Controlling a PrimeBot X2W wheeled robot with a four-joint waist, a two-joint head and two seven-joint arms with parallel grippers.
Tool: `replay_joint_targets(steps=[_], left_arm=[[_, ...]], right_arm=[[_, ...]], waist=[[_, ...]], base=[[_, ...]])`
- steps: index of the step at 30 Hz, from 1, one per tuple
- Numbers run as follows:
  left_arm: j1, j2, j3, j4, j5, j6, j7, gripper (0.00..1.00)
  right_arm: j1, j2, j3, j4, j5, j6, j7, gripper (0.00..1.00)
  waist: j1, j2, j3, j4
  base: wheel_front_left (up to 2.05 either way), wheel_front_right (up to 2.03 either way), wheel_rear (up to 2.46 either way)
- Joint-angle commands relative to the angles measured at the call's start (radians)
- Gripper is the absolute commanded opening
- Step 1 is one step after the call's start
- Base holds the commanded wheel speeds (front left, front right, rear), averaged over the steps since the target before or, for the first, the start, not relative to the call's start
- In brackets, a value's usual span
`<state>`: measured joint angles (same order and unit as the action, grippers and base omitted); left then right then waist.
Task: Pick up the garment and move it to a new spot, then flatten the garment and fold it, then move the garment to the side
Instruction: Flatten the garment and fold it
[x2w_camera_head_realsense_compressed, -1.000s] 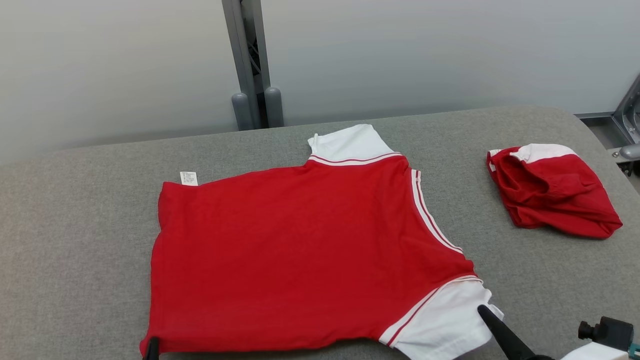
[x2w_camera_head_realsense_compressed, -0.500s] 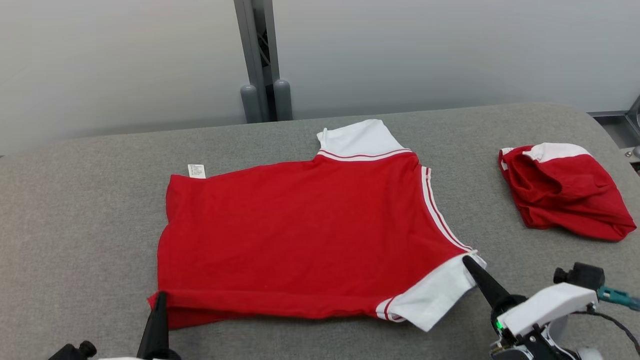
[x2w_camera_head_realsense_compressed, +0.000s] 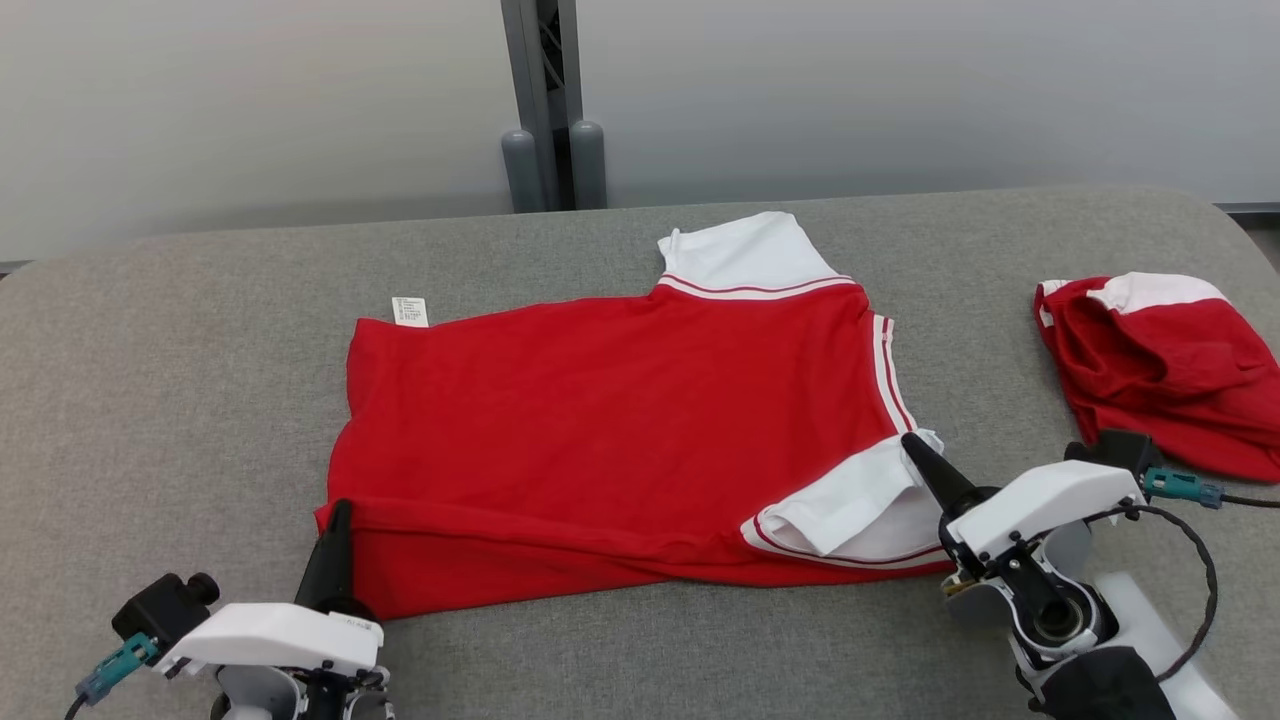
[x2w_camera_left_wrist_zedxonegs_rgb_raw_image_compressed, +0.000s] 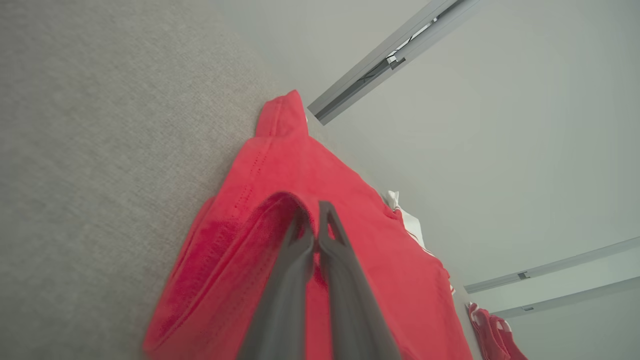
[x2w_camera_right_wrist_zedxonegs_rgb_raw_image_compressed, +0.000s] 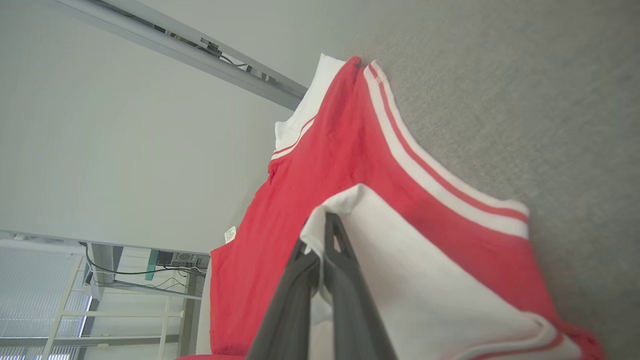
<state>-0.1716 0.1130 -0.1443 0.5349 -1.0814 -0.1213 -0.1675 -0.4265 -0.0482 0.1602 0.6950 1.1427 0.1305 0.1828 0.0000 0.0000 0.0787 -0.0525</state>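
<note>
The garment (x2w_camera_head_realsense_compressed: 610, 400) is a red T-shirt with white sleeves, lying spread on the grey table (x2w_camera_head_realsense_compressed: 180, 380). Its near edge is lifted and folding back over the body. My left gripper (x2w_camera_head_realsense_compressed: 338, 510) is shut on the garment's near-left hem corner; in the left wrist view the fingertips (x2w_camera_left_wrist_zedxonegs_rgb_raw_image_compressed: 315, 225) pinch a red fold (x2w_camera_left_wrist_zedxonegs_rgb_raw_image_compressed: 260, 225). My right gripper (x2w_camera_head_realsense_compressed: 912, 445) is shut on the near white sleeve (x2w_camera_head_realsense_compressed: 850, 505), carried onto the red body. The right wrist view shows the fingertips (x2w_camera_right_wrist_zedxonegs_rgb_raw_image_compressed: 324, 235) pinching the white sleeve (x2w_camera_right_wrist_zedxonegs_rgb_raw_image_compressed: 400, 260), with the striped collar (x2w_camera_right_wrist_zedxonegs_rgb_raw_image_compressed: 425, 170) beyond.
A second red and white garment (x2w_camera_head_realsense_compressed: 1150, 360) lies bunched at the table's right edge, close to my right arm. A grey post (x2w_camera_head_realsense_compressed: 545, 100) stands behind the table against a pale wall. Bare grey table stretches left of the shirt.
Both grippers have moved away from me, drawing the shirt's near edge and white sleeve up and over the red body. The camera has also shifted.
</note>
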Motion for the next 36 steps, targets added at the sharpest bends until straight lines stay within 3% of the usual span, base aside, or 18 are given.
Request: replay_joint_targets(steps=[1, 14, 15, 16, 17, 18, 19, 21, 22, 23, 36], left_arm=[[-0.034, 0.008, -0.007, 0.023, 0.008, -0.006, 0.001, 0.00], [-0.170, 0.018, -0.104, 0.177, 0.028, -0.010, -0.017, 0.00], [-0.177, 0.020, -0.112, 0.182, 0.028, -0.010, -0.018, 0.00], [-0.177, 0.020, -0.112, 0.182, 0.028, -0.010, -0.018, 0.00], [-0.184, 0.022, -0.117, 0.189, 0.025, -0.010, -0.021, 0.00], [-0.190, 0.025, -0.120, 0.196, 0.022, -0.009, -0.024, 0.11], [-0.195, 0.028, -0.123, 0.204, 0.022, -0.009, -0.027, 0.20], [-0.204, 0.033, -0.133, 0.222, 0.028, -0.009, -0.033, 0.42], [-0.208, 0.033, -0.138, 0.228, 0.030, -0.009, -0.036, 0.84], [-0.212, 0.034, -0.141, 0.233, 0.029, -0.009, -0.039, 1.00], [-0.201, 0.071, -0.168, 0.223, 0.039, -0.009, -0.081, 1.00]], right_arm=[[-0.035, -0.006, 0.009, 0.038, 0.006, 0.000, -0.014, 0.00], [-0.254, -0.006, 0.132, 0.335, 0.042, 0.000, -0.077, 0.00], [-0.266, -0.006, 0.141, 0.353, 0.049, 0.000, -0.077, 0.17], [-0.266, -0.006, 0.141, 0.353, 0.049, 0.000, -0.077, 0.17], [-0.279, -0.006, 0.153, 0.372, 0.057, 0.000, -0.070, 0.39], [-0.294, -0.006, 0.163, 0.383, 0.066, 0.000, -0.074, 0.85], [-0.308, -0.006, 0.174, 0.395, 0.072, 0.000, -0.081, 1.00], [-0.329, -0.006, 0.195, 0.416, 0.089, 0.000, -0.087, 1.00], [-0.338, -0.005, 0.205, 0.426, 0.098, 0.000, -0.091, 1.00], [-0.347, -0.005, 0.216, 0.433, 0.105, 0.000, -0.092, 1.00], [-0.407, -0.006, 0.310, 0.368, 0.150, 0.000, -0.248, 1.00]], waist=[[0.0000, 0.0000, 0.008, 0.002], [0.0000, 0.0000, 0.029, 0.000], [0.0000, 0.0000, 0.029, 0.000], [0.0000, 0.0000, 0.029, 0.000], [0.0000, 0.0000, 0.030, 0.000], [0.0000, 0.0000, 0.030, 0.000], [0.0000, 0.0000, 0.030, 0.001], [0.0000, 0.0000, 0.031, 0.002], [0.0000, 0.0000, 0.032, 0.002], [0.0000, 0.0000, 0.032, 0.004], [0.0000, 0.0000, 0.035, 0.006]], base=[[0.00, 0.00, 0.00], [0.00, 0.00, 0.00], [0.00, 0.00, 0.00], [0.00, 0.00, 0.00], [0.00, 0.00, 0.00], [0.00, 0.00, 0.00], [0.00, 0.00, 0.00], [0.00, 0.00, 0.00], [0.00, 0.00, 0.00], [0.00, 0.00, 0.00], [0.00, 0.00, 0.00]])
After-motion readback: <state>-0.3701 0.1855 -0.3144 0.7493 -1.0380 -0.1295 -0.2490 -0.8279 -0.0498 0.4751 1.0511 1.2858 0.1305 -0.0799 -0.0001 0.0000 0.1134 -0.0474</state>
